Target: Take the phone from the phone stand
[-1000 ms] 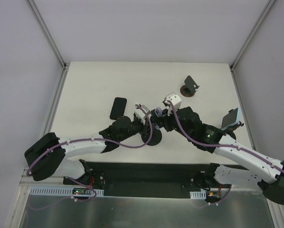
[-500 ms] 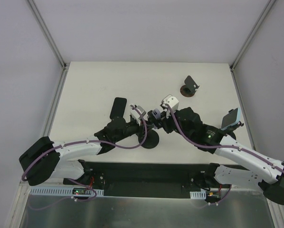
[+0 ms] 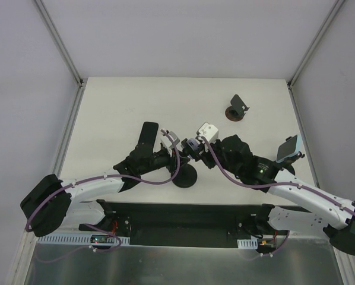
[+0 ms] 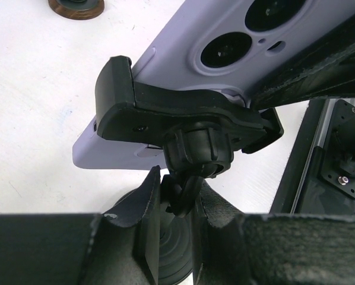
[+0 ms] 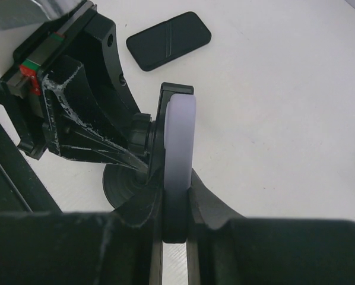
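White counter (image 3: pixel 118 113) fills my top view, boxed in by pale wall panels (image 3: pixel 183 35) on three sides. Against the picture from a second ago, both arms have drifted left together. The phone stand (image 3: pixel 184 176) has slid a little with them, its round base now slightly nearer the arm bases. My left pincer (image 4: pixel 177 199) is narrow, clamped on the stand's neck just under the ball joint. My right pincer (image 5: pixel 177 205) is narrow too, pinching one edge of the lavender phone (image 4: pixel 225 47). That phone is still seated in the stand's black cradle, its camera lenses facing the left wrist. Up and left of the stand a black slab (image 3: pixel 146 135) lies flat on the counter, and the left wrist has come closer to it than before. Beyond the stand and to its right sits a second holder (image 3: pixel 237 108) on a brown base. Far right of the stand, at the counter's edge, a propped phone (image 3: pixel 288 148) stands tilted. Neither of those two has moved
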